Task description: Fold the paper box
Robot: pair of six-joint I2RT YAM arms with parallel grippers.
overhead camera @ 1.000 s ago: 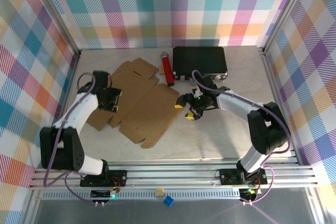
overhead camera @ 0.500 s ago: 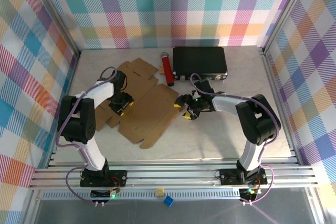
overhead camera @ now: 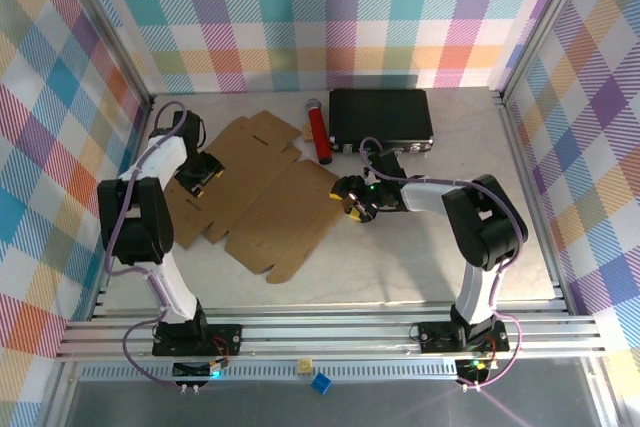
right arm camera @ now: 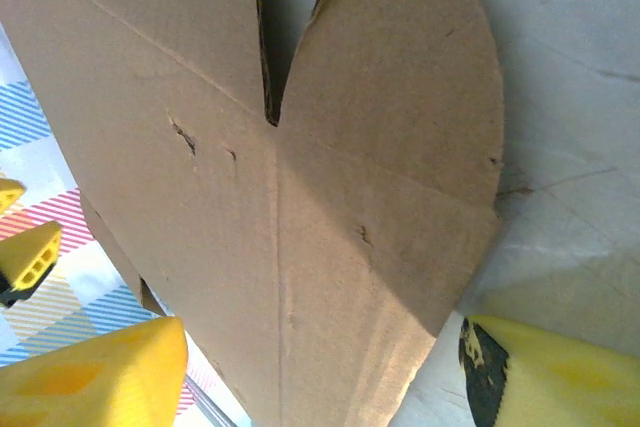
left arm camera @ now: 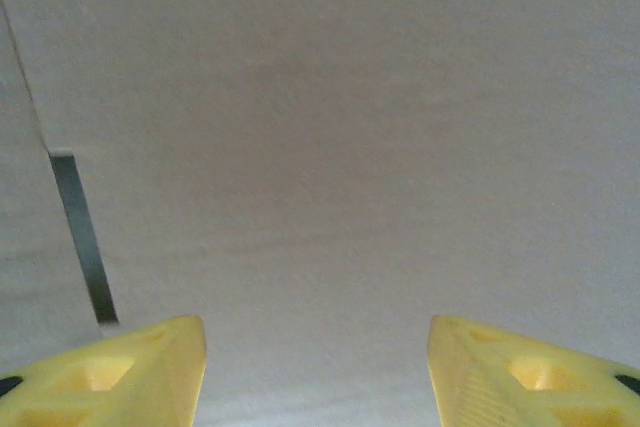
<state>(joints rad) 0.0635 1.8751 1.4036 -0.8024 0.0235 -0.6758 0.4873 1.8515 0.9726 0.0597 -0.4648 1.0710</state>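
Right wrist, fingers first: what goes in the log? (A)

Both yellow fingers (right arm camera: 100, 377) stand wide apart, and the right gripper (right arm camera: 322, 332) pinches nothing. A rounded flap of the paper box (right arm camera: 300, 147) reaches down between them. I cannot tell whether either finger touches the cardboard. (B)

Left wrist? (A)

The fingers (left arm camera: 120, 372) are likewise well spread, and the left gripper (left arm camera: 315, 325) has hold of nothing. Beyond them is a pale, washed-out surface very close to the lens, with one dark narrow slit at its left. (B)

Top external, positions? (A)

The box lies flat and unfolded on the desk (overhead camera: 420, 257), left of centre. The left gripper is over its flap nearest the desk's left edge. The right gripper is at the box's right corner. The black case (overhead camera: 381, 117) sits at the far edge. The red tube (overhead camera: 319, 135) is just beside the case's left end, near the box's far corner. (B)

Changes against the earlier frames? (A)

Half a second back the left gripper was over the box's middle-left panel. It now sits further toward the desk's far left corner. The right gripper has crept slightly left and toward the far edge, up to the box corner. The box outline, case and tube are unchanged. (B)
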